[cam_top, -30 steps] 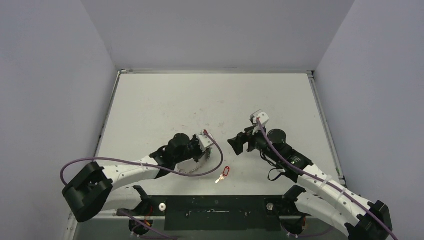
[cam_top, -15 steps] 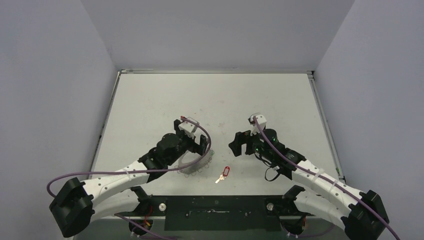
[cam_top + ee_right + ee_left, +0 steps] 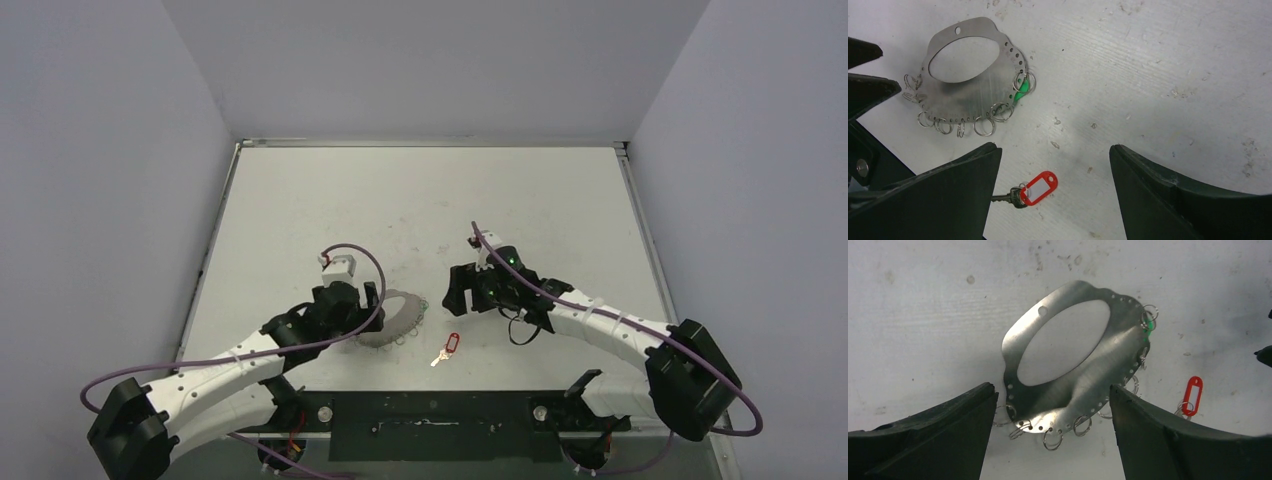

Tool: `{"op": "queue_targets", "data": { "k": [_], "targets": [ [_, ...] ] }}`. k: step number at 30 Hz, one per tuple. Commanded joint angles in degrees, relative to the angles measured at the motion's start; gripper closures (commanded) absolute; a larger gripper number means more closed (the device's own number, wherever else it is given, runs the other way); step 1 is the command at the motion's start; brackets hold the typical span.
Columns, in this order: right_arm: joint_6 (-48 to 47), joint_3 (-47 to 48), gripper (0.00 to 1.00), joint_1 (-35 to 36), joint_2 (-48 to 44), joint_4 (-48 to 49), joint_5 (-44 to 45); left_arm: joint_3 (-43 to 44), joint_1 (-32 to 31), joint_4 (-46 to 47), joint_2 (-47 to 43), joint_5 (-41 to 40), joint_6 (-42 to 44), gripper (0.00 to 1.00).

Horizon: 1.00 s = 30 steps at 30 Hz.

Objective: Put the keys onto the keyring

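The keyring (image 3: 392, 322) is a flat silvery oval plate with a big hole and small split rings along its rim, lying flat on the table. My left gripper (image 3: 375, 312) hovers open over its near edge (image 3: 1088, 385), touching nothing. A bit of green tag (image 3: 1146, 322) shows at the plate's rim beside a small ring (image 3: 1020, 92); its key is hidden. The red-tagged key (image 3: 449, 346) lies loose on the table, right of the plate. My right gripper (image 3: 458, 295) hangs open behind it, and the tag (image 3: 1038, 188) sits near the left finger (image 3: 948, 200).
The white table (image 3: 430, 210) is scuffed and walled by grey panels. A metal rail (image 3: 430, 415) with both arm bases runs along the near edge. Purple cables loop over both arms.
My left gripper has opened, let go of the keyring and drawn back to the left; the plate now lies flat. My right gripper has swung left and lowered behind the red-tagged key.
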Motion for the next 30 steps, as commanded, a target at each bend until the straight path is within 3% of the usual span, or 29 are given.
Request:
{"op": "queue_targets", "data": {
  "k": [1,7,14,25,30],
  "targets": [
    [-0.98,6.11,0.21,3.47,3.10,-1.47,2.53,-2.15,0.54,-7.10,-2.67,0.43,-11.83,0.20],
    [-2.89,10.97,0.29,10.22,6.93,-6.17,10.67,-3.29,0.69,-9.40,-7.23,0.79,-14.55,0.22],
    [-1.45,13.76,0.31,9.83,12.86,-4.53,7.93,-4.12,1.44,-9.59,-8.48,2.55,-19.35,0.36],
    [-4.70,25.76,0.34,7.25,29.08,-4.35,-0.25,-5.64,6.66,-5.65,-0.75,12.43,-23.12,0.48],
    [-5.28,27.10,0.44,6.22,32.87,-3.84,-2.82,-6.37,8.70,-1.74,3.32,14.78,-22.69,0.56]
  ]
}}
